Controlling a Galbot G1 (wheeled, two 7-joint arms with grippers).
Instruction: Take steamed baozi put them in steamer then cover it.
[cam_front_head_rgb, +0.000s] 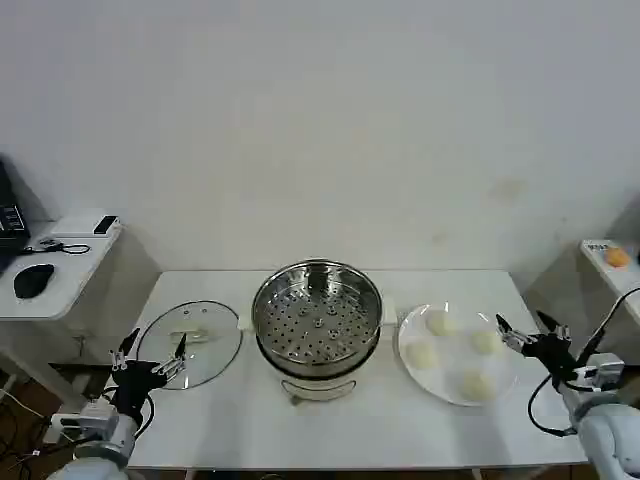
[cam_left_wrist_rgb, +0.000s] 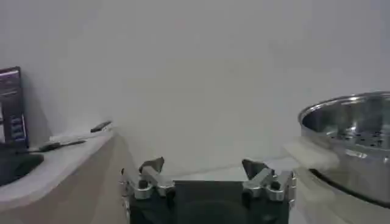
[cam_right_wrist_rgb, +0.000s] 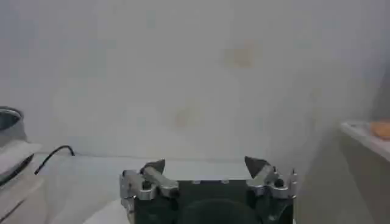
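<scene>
Both grippers sit spread and empty at my near edge, the left gripper (cam_front_head_rgb: 152, 357) by the glass lid (cam_front_head_rgb: 190, 343) left of the steamer (cam_front_head_rgb: 317, 320), the right gripper (cam_front_head_rgb: 522, 331) beside the plate (cam_front_head_rgb: 452, 391) on the steamer's right. That plate holds the four buns (cam_front_head_rgb: 453, 350) within my right arm's reach, with the open steamer centred on the white table (cam_front_head_rgb: 330, 430) before a bare white wall (cam_front_head_rgb: 320, 120) and side desks (cam_front_head_rgb: 60, 270) beyond either end.

Steamer (cam_front_head_rgb: 317, 325) sitting mid-desk (cam_front_head_rgb: 340, 425); lid (cam_front_head_rgb: 190, 343) lying to its left; plate (cam_front_head_rgb: 458, 390) lying to its right, carrying four baozi (cam_front_head_rgb: 437, 322).
</scene>
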